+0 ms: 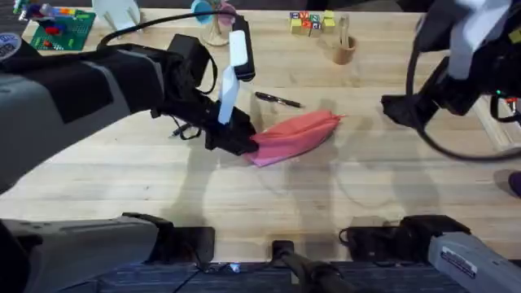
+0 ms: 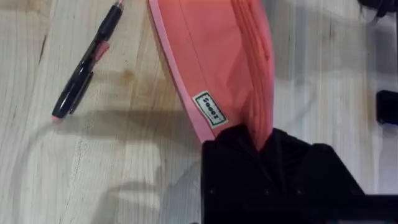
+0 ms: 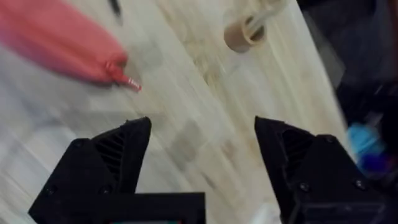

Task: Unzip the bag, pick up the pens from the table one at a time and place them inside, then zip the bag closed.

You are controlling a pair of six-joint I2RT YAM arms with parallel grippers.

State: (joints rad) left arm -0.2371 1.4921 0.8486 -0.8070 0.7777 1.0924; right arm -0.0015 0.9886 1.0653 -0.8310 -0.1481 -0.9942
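Observation:
The pink bag (image 1: 297,134) lies in the middle of the table (image 1: 269,203), its tapered tip pointing right. My left gripper (image 1: 248,145) is shut on the bag's left end; in the left wrist view the black fingers (image 2: 292,168) pinch the fabric of the bag (image 2: 211,56) just past a small white label. One black pen (image 1: 278,99) lies on the wood just behind the bag, also seen as the pen (image 2: 87,62) beside the pouch. My right gripper (image 1: 399,110) hovers to the right of the bag, open and holding nothing (image 3: 202,134), with the bag's tip and zipper pull (image 3: 127,81) ahead of it.
A small wooden cup (image 1: 344,50) and coloured blocks (image 1: 312,22) stand at the back right. A green board (image 1: 59,31) sits at the back left, and a wooden stand with blue and pink cups stands behind the left arm.

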